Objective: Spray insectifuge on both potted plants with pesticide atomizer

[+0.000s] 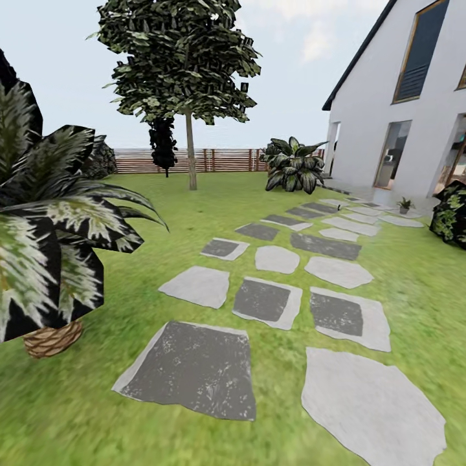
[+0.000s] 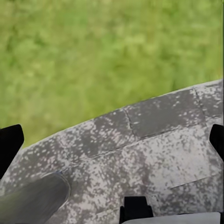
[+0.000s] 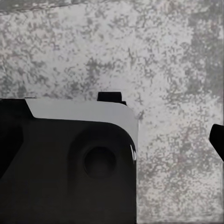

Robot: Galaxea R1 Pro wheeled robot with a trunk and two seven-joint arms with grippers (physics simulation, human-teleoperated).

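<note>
Left wrist view | left hand (image 2: 112,140) spread, holding nothing, over grey paving (image 2: 154,149) | right hand: cannot tell

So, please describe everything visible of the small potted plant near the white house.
The small green potted plant stands upright far along the stepping-stone path, on pale paving beside the white house wall. It shows a few pointed green leaves above a little round grey pot. It is too small to see specks or further detail.

Bright, even daylight w/ no hard shadows; wrist views blurry
</note>
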